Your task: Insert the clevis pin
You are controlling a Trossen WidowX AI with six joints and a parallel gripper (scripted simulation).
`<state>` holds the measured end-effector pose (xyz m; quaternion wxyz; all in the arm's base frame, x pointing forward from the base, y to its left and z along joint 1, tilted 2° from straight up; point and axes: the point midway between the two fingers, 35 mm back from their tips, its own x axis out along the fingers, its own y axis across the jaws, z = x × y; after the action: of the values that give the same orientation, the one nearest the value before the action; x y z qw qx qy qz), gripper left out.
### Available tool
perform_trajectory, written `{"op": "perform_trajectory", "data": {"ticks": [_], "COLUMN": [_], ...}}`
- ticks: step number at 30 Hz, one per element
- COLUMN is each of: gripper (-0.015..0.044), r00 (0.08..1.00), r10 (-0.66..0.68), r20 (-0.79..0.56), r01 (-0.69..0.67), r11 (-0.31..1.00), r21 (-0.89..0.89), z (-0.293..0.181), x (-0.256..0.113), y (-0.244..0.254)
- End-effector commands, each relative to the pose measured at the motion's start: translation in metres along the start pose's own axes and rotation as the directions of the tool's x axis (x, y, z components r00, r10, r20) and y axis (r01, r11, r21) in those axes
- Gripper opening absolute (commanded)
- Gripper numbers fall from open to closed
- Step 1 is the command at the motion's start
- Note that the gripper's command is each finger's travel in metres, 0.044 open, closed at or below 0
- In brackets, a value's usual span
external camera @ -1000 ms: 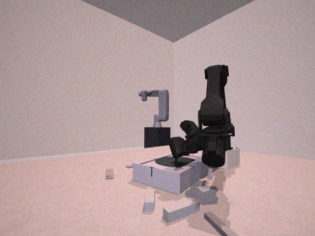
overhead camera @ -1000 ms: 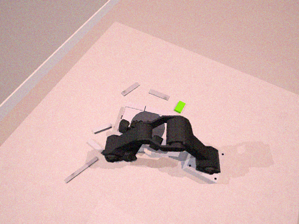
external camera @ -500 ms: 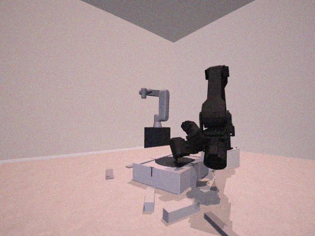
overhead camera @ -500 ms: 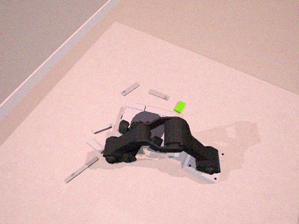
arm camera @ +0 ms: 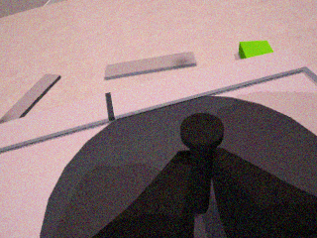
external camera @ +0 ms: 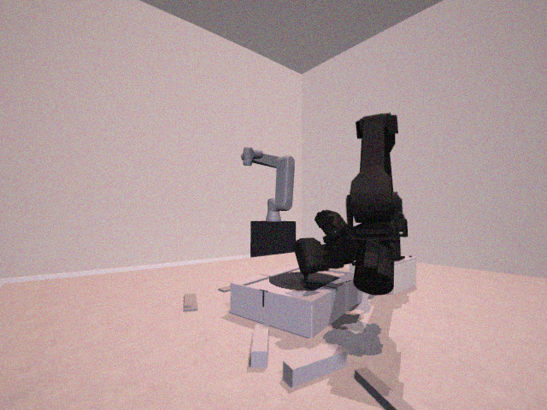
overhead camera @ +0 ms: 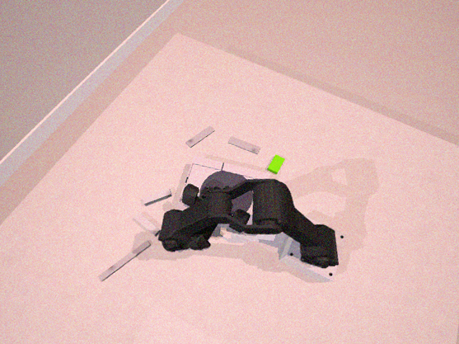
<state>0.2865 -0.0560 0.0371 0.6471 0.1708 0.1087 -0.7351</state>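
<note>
Pinching the clevis pin (arm camera: 202,130) between the jaws; if lowered tilted or off-centre, could snag and drag the aluminium disc (overhead camera: 223,180) (external camera: 285,281) (arm camera: 74,183).

Broad pale pink tabletop (overhead camera: 289,322) (external camera: 110,353) (arm camera: 74,30), white box-shaped rimmed steel tray (overhead camera: 195,172) (external camera: 271,304) (arm camera: 30,169) sitting on it, small bright green rectangular block (overhead camera: 276,164) (arm camera: 255,50) near one side, several flat grey bars scattered around.
</note>
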Motion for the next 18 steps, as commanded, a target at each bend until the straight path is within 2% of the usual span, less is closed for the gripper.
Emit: {"op": "perform_trajectory", "data": {"ticks": [1, 18], "gripper": [0.0000, 0.0000], "r00": [1.000, 1.000], "r10": [0.000, -0.006], "r20": [-0.004, -0.009], "r01": [0.000, 0.006], "r11": [1.000, 1.000], "r21": [-0.001, -0.014], "z": [0.0007, 0.0010], "x": [0.0011, 0.0028], "y": [-0.0008, 0.0066]}}
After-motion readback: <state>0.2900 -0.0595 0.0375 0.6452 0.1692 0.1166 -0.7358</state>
